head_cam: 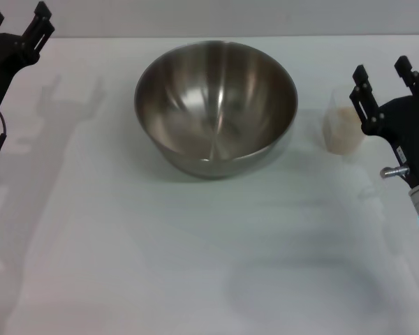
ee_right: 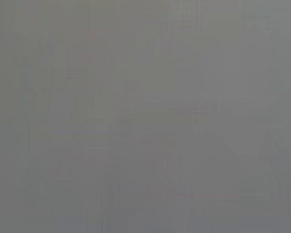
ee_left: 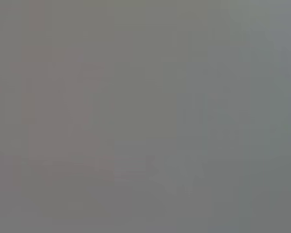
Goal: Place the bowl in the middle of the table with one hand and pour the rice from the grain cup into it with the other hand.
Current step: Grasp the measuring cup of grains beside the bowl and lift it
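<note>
Bowl (head_cam: pixel 216 105): a wide stainless-steel vessel standing upright on the table (head_cam: pixel 160 265), between the two grippers and towards the far edge; nothing shows inside it.

Grain cup (head_cam: pixel 342 125): a small clear plastic cup standing upright just beside the right gripper, on its inner side towards the bowl, and apart from the bowl's rim.

Rice (head_cam: pixel 341 132): a pale mass filling the lower part of the cup; none appears in the bowl or on the tabletop.

Right gripper (head_cam: pixel 391 80): raised at the right edge of the head view, fingers parted with a clear gap between them and nothing held; one finger overlaps the cup's outline, but whether it touches cannot be told.

Left gripper (head_cam: pixel 38 24): raised at the far-left corner, well apart from the bowl; its fingers are spread open, and no object is seen in them.

Wrist views: both show only a uniform grey field and add nothing.

Progress, done: judged from its position, the bowl looks roughly centred from side to side, so the placing step may be complete or nearly so.

Progress, left: the cup is not yet grasped; lifting, carrying over the bowl and tipping out the rice all remain.
</note>
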You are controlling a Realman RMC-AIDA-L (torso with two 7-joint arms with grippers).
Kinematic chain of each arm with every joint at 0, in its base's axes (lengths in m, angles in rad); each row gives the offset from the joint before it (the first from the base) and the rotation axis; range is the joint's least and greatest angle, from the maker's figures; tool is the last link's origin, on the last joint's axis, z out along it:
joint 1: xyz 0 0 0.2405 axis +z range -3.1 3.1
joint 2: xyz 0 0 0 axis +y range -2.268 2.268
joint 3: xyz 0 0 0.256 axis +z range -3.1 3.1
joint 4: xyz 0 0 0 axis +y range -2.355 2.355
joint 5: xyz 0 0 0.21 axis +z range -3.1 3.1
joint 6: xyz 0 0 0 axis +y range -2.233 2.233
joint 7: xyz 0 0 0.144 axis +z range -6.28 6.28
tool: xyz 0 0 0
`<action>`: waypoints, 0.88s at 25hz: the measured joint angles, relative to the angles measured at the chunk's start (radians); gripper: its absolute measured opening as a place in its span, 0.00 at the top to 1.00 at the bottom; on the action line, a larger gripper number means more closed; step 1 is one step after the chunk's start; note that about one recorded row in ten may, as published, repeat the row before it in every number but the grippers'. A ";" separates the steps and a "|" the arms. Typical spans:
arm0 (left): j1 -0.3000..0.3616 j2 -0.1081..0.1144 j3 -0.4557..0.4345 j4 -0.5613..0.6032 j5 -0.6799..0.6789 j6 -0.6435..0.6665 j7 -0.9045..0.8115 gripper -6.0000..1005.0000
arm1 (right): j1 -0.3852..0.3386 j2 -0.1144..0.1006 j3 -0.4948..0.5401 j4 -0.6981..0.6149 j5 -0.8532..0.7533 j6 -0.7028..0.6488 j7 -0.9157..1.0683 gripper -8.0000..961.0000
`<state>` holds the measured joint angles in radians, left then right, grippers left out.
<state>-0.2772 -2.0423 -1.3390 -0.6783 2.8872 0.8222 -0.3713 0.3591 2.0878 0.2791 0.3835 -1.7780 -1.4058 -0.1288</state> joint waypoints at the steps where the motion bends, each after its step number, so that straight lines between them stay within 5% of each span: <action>1: -0.004 -0.011 -0.026 0.019 0.000 0.006 0.011 0.15 | -0.007 0.000 -0.011 0.000 0.000 0.000 0.000 0.33; 22: -0.057 -0.020 -0.031 0.089 0.000 -0.001 0.087 0.15 | -0.147 0.002 -0.005 0.053 0.014 0.003 0.008 0.33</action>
<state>-0.3344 -2.0621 -1.3697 -0.5895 2.8869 0.8210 -0.2847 0.2126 2.0893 0.2743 0.4366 -1.7641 -1.4025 -0.1213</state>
